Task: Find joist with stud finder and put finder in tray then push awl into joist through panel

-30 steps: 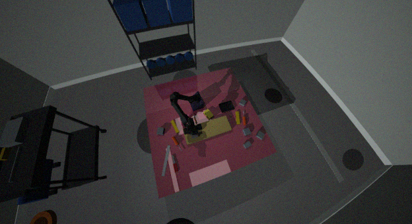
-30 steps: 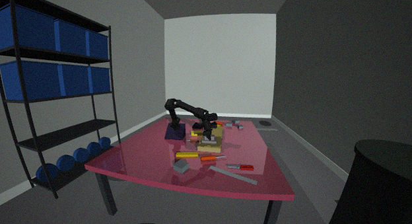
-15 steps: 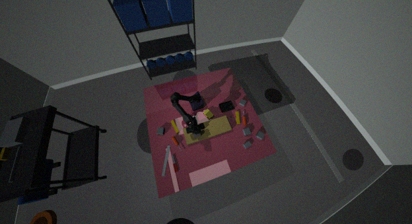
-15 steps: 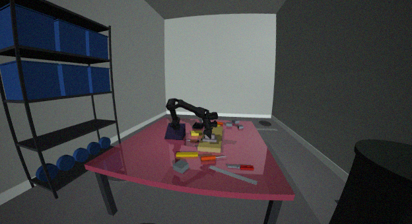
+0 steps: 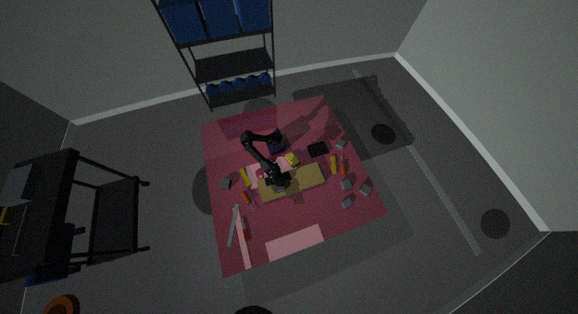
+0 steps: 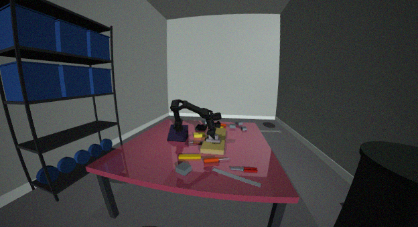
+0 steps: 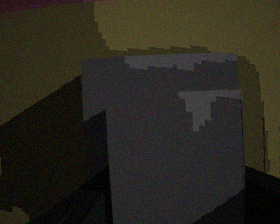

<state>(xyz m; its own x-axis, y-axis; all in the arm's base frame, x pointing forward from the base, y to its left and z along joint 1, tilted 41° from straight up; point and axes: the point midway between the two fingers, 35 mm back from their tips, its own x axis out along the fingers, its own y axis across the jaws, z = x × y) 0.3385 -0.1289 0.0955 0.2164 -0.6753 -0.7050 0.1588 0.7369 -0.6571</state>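
Note:
My gripper [image 5: 279,179] [image 6: 211,134] [image 7: 176,197] is shut on the grey, boxy stud finder [image 6: 213,138] [image 7: 176,145]. It holds the stud finder low over the left part of the yellow-tan floor panel [image 5: 309,175] [image 6: 213,148] [image 7: 156,25], as seen in the top view. Whether the stud finder touches the panel, I cannot tell. A small brown-handled tool [image 6: 196,142], which looks like the awl, lies beside the panel on the robot's side. A black tray [image 5: 318,149] [image 6: 201,127] lies behind the panel's right part in the top view. The joist is hidden.
A yellow block [image 5: 292,159] [image 6: 198,135] lies between the robot's base and the panel. Off the panel's left end are a yellow bar [image 5: 245,177] [image 6: 189,157], an orange screwdriver [image 5: 245,197] [image 6: 212,161], a grey block [image 5: 226,183] [image 6: 183,168] and a metal strip [image 5: 232,225] [image 6: 236,177].

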